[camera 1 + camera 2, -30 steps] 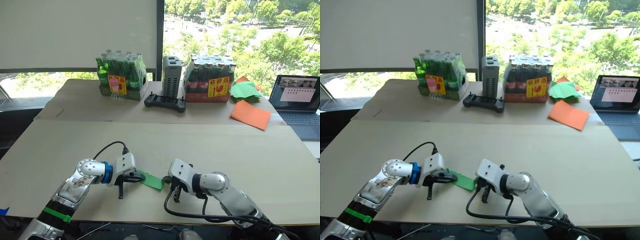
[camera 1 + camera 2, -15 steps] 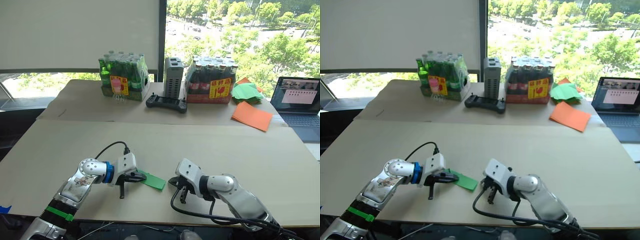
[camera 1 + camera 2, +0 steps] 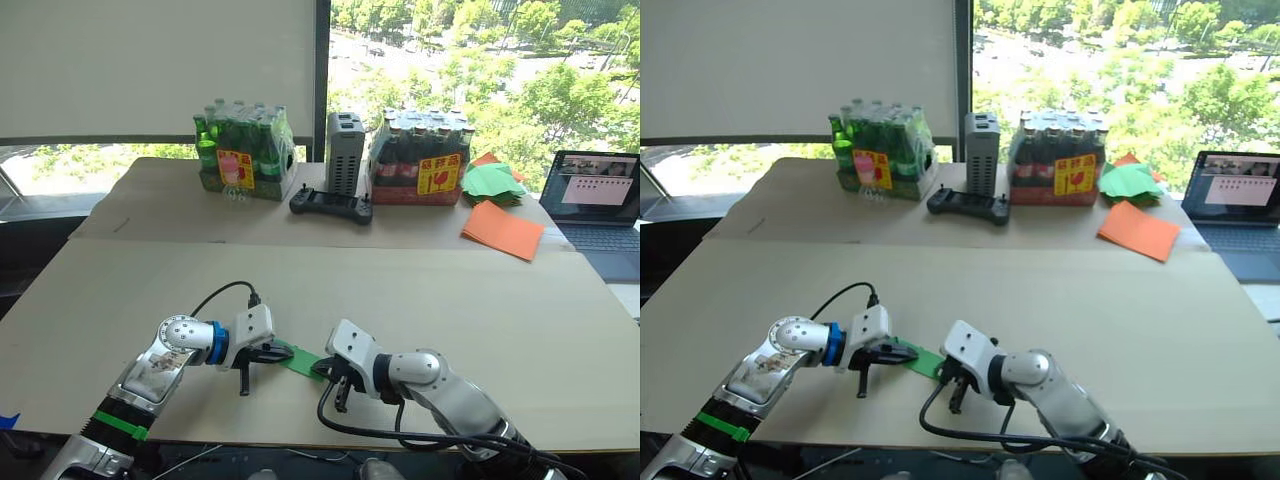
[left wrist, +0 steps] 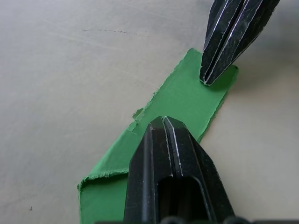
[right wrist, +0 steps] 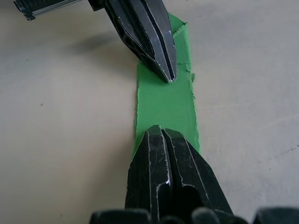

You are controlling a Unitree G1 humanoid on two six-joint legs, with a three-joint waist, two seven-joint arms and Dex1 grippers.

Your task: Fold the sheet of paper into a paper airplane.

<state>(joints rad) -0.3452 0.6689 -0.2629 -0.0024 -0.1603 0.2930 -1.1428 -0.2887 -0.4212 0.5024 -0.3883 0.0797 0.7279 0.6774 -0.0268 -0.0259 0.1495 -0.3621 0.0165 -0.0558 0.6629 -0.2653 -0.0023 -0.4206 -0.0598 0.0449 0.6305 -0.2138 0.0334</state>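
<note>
The sheet of paper [image 3: 301, 360] is a narrow, bright green folded strip lying flat on the tan table [image 3: 420, 290] near its front edge. My left gripper [image 3: 283, 353] is shut, and its tip rests on the strip's left part. From the other side my right gripper [image 3: 326, 368] is shut too, with its tip on the strip's right end. In the left wrist view my own fingers [image 4: 163, 140] lie over the paper [image 4: 187, 100], and the right gripper [image 4: 208, 80] touches its far end. The right wrist view shows the paper [image 5: 166, 105] between both tips.
At the table's back stand two shrink-wrapped bottle packs [image 3: 242, 150] [image 3: 420, 157], a grey box [image 3: 344, 150] and a black controller [image 3: 331, 207]. Orange sheets [image 3: 502, 229] and a heap of green folded papers [image 3: 492, 181] lie back right, beside a laptop [image 3: 598, 200].
My right gripper drew away to the right, off the paper, and has come back left onto the strip's right end. The left gripper stayed on the paper.
</note>
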